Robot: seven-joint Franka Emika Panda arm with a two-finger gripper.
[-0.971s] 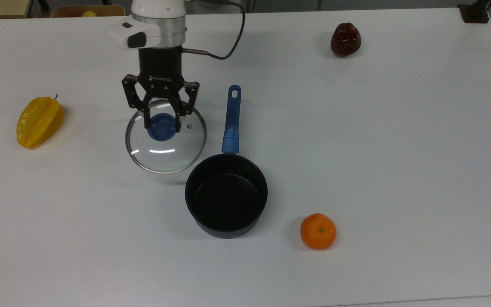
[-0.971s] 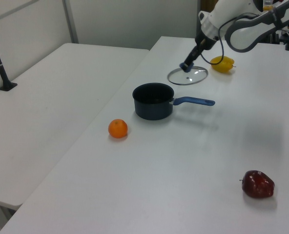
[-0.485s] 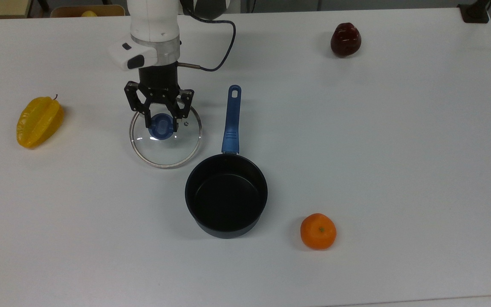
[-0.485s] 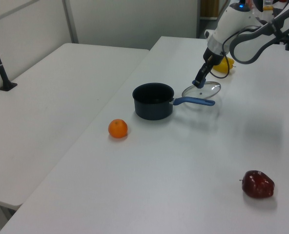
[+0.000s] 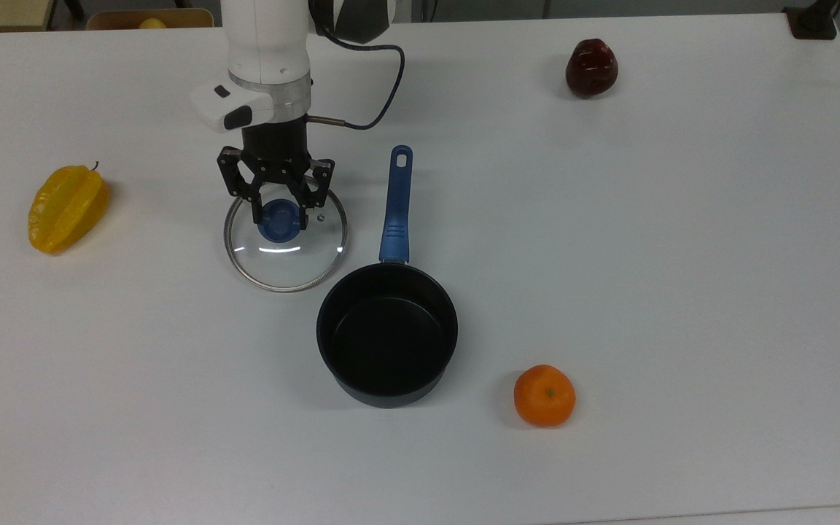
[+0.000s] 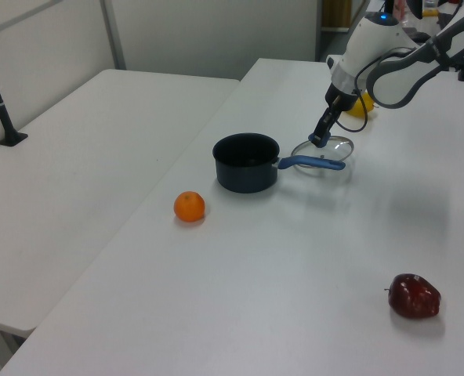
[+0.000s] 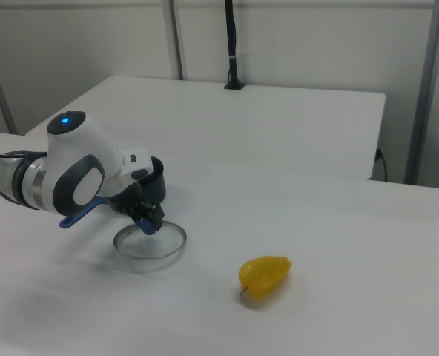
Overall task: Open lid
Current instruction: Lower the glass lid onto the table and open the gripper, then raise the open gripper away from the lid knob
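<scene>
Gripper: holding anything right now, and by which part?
The gripper is shut on the round clear glass lid, its fingers either side of the blue centre knob.

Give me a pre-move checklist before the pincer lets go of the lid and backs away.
1. Lid off the saucepan: ok.
2. Lid flat on the table: looks flat in the top view; cannot tell for sure.
3. Pincer fingers either side of the blue knob: ok; grip released: not yet.
4. Lid rim apart from the saucepan handle: ok.
5. Star fruit away from the lid: ok.
</scene>
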